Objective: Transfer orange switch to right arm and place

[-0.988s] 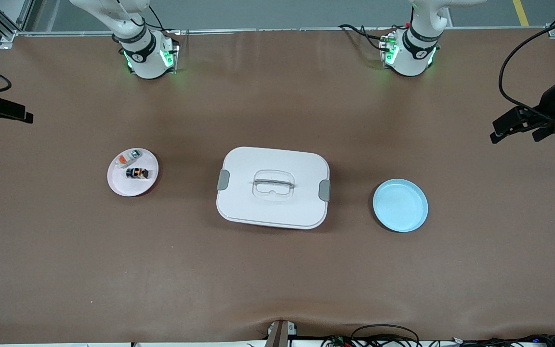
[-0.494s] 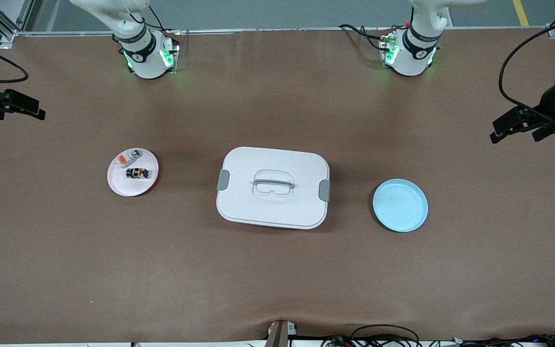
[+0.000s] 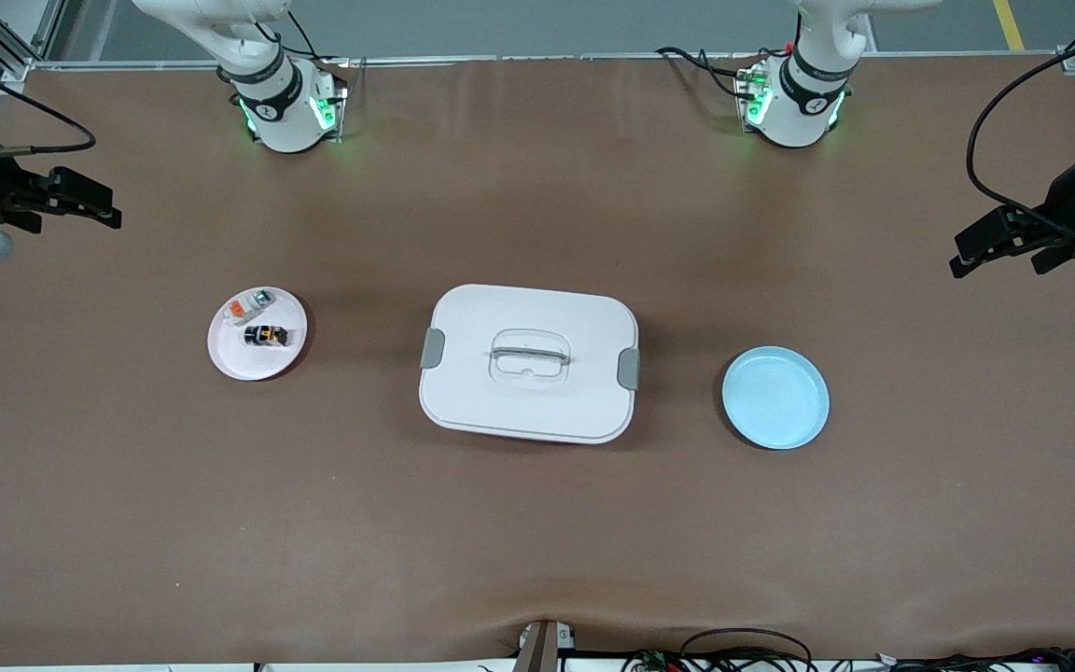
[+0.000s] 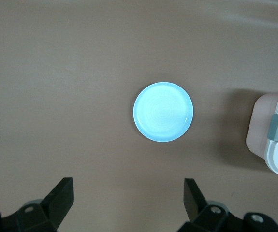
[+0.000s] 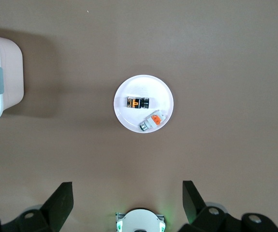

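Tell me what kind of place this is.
Most likely a robotics lab bench: two arm bases bolted at the edge of a brown-covered table, aluminium framing at its corners, cables along the near edge, and staged props like the orange switch.

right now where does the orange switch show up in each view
Front view: the orange switch lies on the pink plate, toward the right arm's end of the table.
Left wrist view: not in it; only the blue plate and a corner of the white lidded box show.
Right wrist view: the orange switch lies mid-picture, on the pink plate.
Shared landmark: the white lidded box, which shows in all three views.
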Robot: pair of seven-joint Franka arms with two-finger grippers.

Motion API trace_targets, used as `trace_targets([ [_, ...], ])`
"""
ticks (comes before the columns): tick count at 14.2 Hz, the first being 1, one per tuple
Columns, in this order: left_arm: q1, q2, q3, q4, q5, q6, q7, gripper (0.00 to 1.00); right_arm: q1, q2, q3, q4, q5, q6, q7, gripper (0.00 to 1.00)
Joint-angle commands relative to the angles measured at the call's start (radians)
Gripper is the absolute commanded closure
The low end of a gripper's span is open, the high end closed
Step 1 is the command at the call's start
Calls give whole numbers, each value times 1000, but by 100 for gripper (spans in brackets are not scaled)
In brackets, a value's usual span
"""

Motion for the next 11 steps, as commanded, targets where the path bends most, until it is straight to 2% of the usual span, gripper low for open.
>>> trace_targets([
  [1,3,10,-2,28,25,-43,-4,0,-5,-23,-3,-26,0,12,3,0],
  [5,1,9,-2,29,25,-104,1,0,-5,-31,-3,-35,0,29,3,0],
  [11,4,9,-2,29,25,-110,1,0,-9,-63,-8,-80,7,76,6,0],
])
